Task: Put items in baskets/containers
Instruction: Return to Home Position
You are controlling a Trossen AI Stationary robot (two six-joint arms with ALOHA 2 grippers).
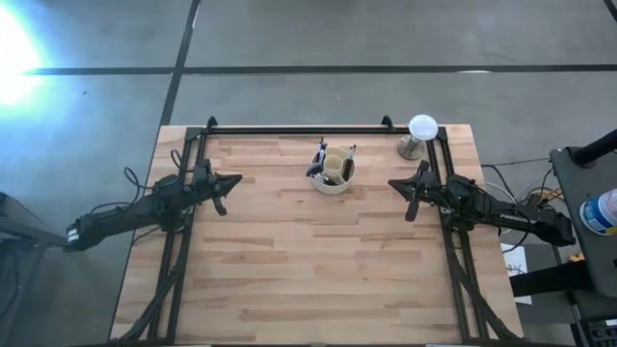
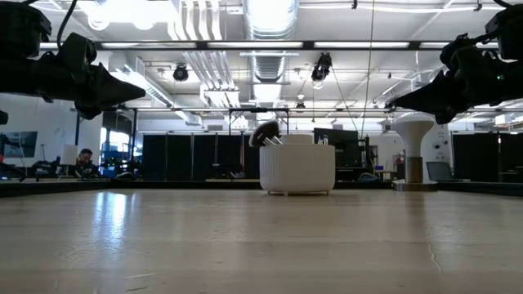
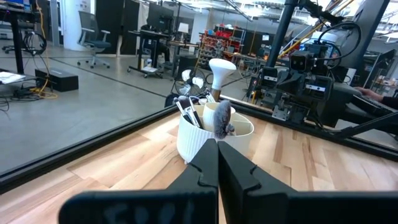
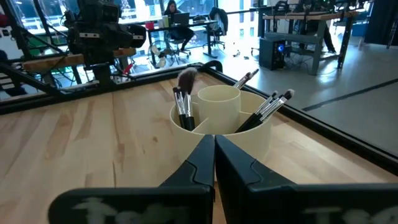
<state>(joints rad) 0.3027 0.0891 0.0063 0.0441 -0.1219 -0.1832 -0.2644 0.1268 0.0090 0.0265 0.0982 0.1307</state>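
**Shut fingers (image 3: 202,165) beside leaning brushes (image 3: 188,115)**

Both grippers' fingers are closed on nothing: left gripper (image 1: 234,180) at 9 o'clock of the cup (image 1: 333,173), right gripper (image 1: 393,182) at 3 o'clock. All brushes stand inside it. Risk: a low swing could clip leaning handles, tipping the cup.

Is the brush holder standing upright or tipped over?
Upright: the holder sits flat on the table in the low view, open top up, brushes standing inside.

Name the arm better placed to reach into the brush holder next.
Probably the right. In the high view the right gripper sits nearer the cream holder than the left gripper. Both are shut and point toward it.
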